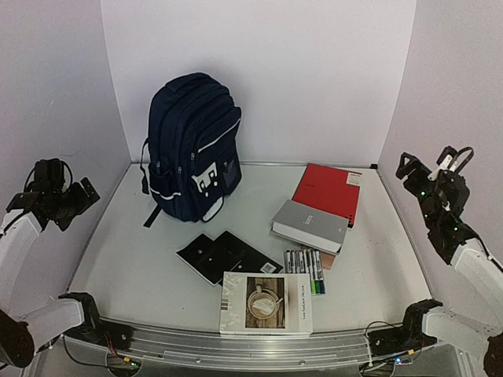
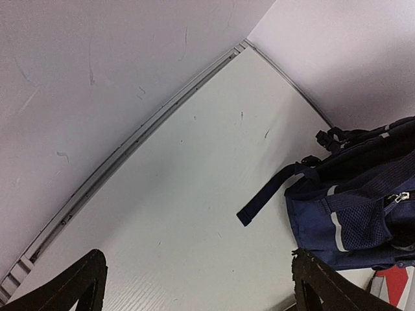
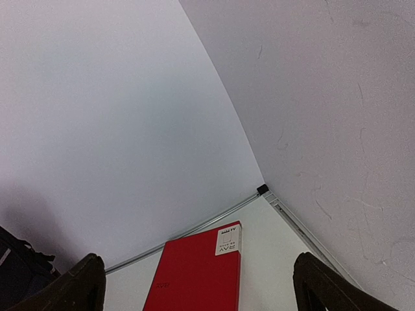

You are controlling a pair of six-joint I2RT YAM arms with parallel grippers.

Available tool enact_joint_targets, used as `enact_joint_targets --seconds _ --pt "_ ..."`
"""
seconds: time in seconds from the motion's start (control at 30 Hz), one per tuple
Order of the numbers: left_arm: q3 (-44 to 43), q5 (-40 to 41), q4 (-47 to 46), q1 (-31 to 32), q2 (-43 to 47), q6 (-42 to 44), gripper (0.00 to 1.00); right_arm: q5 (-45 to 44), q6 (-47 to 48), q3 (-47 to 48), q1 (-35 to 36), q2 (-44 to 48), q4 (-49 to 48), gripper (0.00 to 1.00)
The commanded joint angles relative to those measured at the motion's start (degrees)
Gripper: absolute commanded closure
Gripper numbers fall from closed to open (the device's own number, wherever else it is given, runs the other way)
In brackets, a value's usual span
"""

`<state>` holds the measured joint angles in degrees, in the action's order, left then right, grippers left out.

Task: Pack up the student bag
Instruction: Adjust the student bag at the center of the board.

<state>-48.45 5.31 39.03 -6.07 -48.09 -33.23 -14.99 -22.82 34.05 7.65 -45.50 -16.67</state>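
Observation:
The navy student bag [image 1: 194,145] stands upright at the back left of the table, its white-graphic pocket facing front and a dark strap trailing to the left. Its side and strap also show in the left wrist view [image 2: 363,207]. To its right and in front of it lie a red paper box [image 1: 330,191], a grey book [image 1: 310,225], a black notebook [image 1: 226,255], several pens [image 1: 305,271] and a coffee-cover book [image 1: 266,303]. My left gripper [image 1: 72,198] is raised at the far left, open and empty. My right gripper [image 1: 416,171] is raised at the far right, open and empty.
White walls close the table on the left, back and right, with a metal rail [image 1: 259,343] along the near edge. The red box also shows in the right wrist view [image 3: 198,272], below the back right corner.

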Motion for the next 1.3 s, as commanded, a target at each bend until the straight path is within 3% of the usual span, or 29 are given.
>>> enact_joint_targets --seconds 0.0,0.2,0.27,0.47,0.7,0.8,0.97,1.27 --pt "-4.9 -1.7 3.0 -0.3 -1.7 1.8 0.00 3.2 -0.8 4.1 -0.2 -1.0 1.5 0.02" --pt "-9.6 -21.1 -2.1 0.3 -8.0 5.4 0.00 9.3 -0.3 5.4 -0.1 -3.0 2.6 0.02" --pt "-10.5 -22.9 -4.0 3.9 -10.5 6.1 0.00 12.9 -0.1 6.0 -0.1 -5.0 3.0 0.02" --pt "-14.3 -16.8 -11.8 23.4 -18.3 8.7 0.00 26.1 -0.1 9.5 0.0 -13.6 4.5 0.02" --pt "-19.6 -12.9 -19.5 33.6 -27.5 12.0 0.00 27.7 -0.1 10.2 3.3 -18.2 4.3 0.02" --pt "-21.7 -7.9 -20.0 35.1 -30.5 13.0 0.04 27.7 -0.5 10.1 4.6 -19.3 3.7 0.02" --pt "-24.4 -1.4 -19.6 35.2 -33.1 13.7 0.25 27.1 -1.0 10.5 7.2 -20.5 2.9 0.02" --pt "-27.8 0.8 -18.1 35.2 -37.8 16.1 0.32 24.1 -1.2 12.8 13.9 -24.1 1.8 0.02"
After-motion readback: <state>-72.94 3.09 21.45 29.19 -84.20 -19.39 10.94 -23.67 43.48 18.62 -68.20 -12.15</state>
